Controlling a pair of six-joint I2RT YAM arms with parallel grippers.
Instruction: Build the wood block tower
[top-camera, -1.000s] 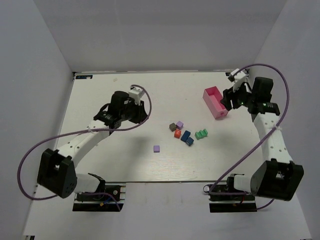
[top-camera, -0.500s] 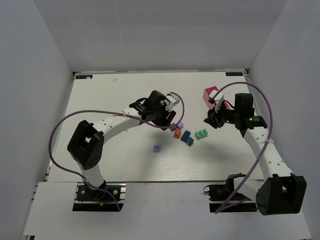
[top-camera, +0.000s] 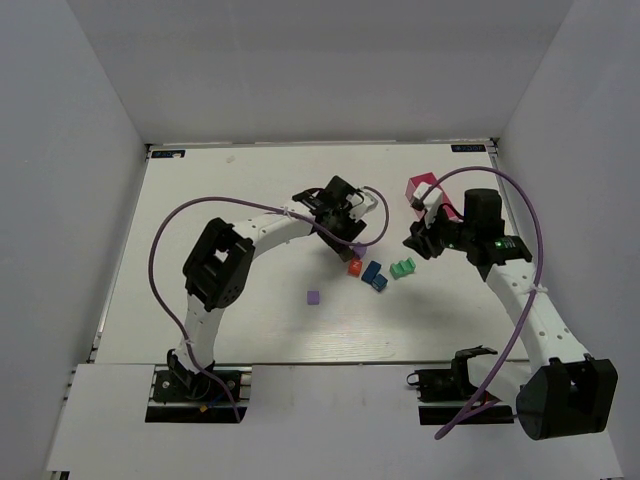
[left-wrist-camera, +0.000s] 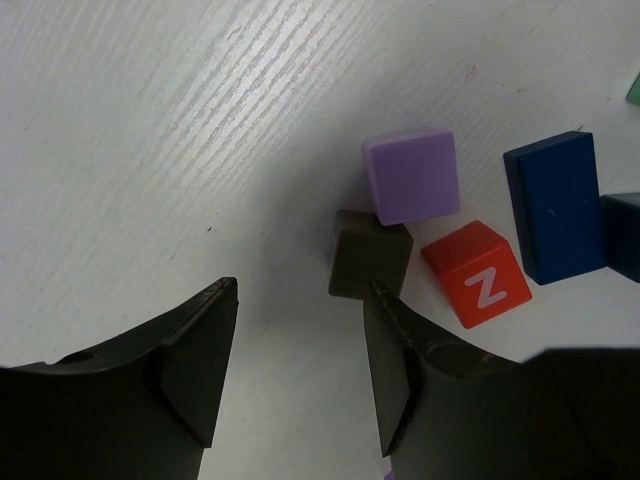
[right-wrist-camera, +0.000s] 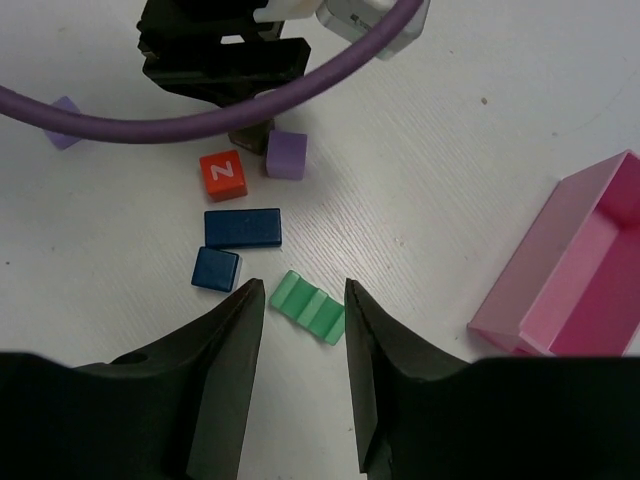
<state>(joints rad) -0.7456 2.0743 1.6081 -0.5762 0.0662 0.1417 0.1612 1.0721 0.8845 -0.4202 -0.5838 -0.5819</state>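
Wood blocks lie singly on the white table (top-camera: 230, 180); no tower is in view. My left gripper (left-wrist-camera: 300, 290) is open and empty, its right fingertip (left-wrist-camera: 378, 295) just short of a dark grey block (left-wrist-camera: 370, 254). A lilac block (left-wrist-camera: 411, 176), a red Z block (left-wrist-camera: 477, 273) and a long blue block (left-wrist-camera: 556, 206) lie beyond. My right gripper (right-wrist-camera: 302, 287) is open over the table, and a ridged green block (right-wrist-camera: 310, 306) lies just past its tips. From above, the left gripper (top-camera: 345, 225) and the right gripper (top-camera: 418, 245) flank the cluster.
A pink tray (right-wrist-camera: 575, 270) lies right of the cluster, partly hidden by the right arm from above (top-camera: 420, 186). A small blue block (right-wrist-camera: 216, 269) sits beside the green one. Another lilac block (top-camera: 313, 297) lies apart, nearer the bases. The left arm's purple cable (right-wrist-camera: 200, 120) hangs over the blocks.
The left arm has swung right to the block cluster and its jaws have opened. The right arm has left the tray, moved toward the green block, and its jaws have narrowed.
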